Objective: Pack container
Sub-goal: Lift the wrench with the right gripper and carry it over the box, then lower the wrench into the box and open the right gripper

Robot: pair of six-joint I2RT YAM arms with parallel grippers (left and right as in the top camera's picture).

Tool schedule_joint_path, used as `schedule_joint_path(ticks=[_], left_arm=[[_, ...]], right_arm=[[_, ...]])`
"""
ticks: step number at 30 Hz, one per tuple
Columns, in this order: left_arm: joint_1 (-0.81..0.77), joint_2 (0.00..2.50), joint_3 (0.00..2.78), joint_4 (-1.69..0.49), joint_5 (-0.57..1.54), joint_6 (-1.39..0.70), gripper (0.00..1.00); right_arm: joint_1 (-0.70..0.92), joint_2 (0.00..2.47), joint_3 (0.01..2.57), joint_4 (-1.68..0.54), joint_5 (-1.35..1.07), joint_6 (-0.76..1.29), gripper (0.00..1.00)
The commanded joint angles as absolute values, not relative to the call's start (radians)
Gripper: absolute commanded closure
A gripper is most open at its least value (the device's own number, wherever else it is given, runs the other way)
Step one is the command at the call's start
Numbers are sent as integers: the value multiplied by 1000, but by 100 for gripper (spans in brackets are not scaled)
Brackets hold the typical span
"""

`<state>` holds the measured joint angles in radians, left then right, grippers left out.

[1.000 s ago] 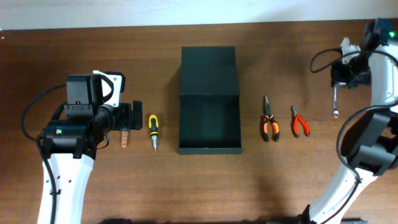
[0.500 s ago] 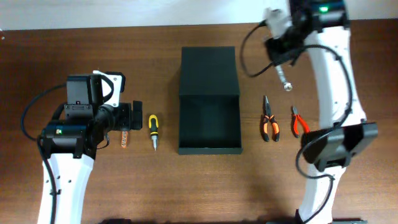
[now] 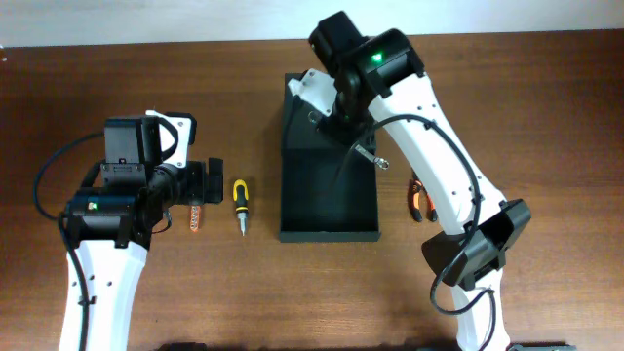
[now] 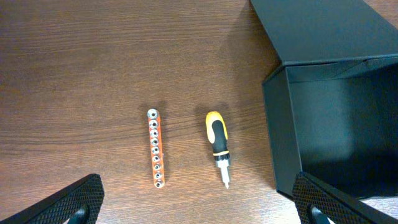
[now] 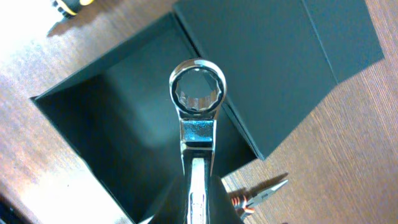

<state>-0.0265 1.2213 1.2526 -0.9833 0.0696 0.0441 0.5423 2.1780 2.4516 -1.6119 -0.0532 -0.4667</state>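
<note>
Container (image 3: 327, 200), open, below wrench (image 5: 198, 93) in right pincer (image 3: 339, 125).

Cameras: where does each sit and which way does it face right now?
Overhead: above the table, looking straight down; both arms, container.
Left wrist: left of the container, looking down at screwdriver and bit holder; left gripper fingers at bottom corners.
Right wrist: over the container, looking down along the held wrench.
Shared: every view shows the container.

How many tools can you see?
4: bit strip and screwdriver left of the container, wrench in the right pincer over it, orange pliers on its right. The arm may hide more.
</note>
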Motion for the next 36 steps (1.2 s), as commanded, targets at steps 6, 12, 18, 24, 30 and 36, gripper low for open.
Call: schedule_joint_path(ticks=[6, 12, 18, 24, 30, 36], left_arm=[[-25, 1223, 1272, -981, 56, 38, 1], [-25, 1223, 1272, -982, 56, 38, 1], [-25, 1223, 1272, -982, 55, 38, 1], [-25, 1223, 1272, -982, 56, 38, 1], [-25, 1223, 1272, -990, 56, 38, 1], [-25, 1223, 1272, -1010, 56, 38, 1]], right_arm=[[563, 2168, 2404, -1627, -87, -501, 96], [563, 2168, 2250, -1570, -148, -501, 96], [566, 2168, 2142, -1540, -193, -525, 95], [602, 2168, 2098, -1471, -207, -542, 94], [614, 2168, 2064, -1373, -182, -456, 94], [614, 2168, 2056, -1329, -143, -363, 94]])
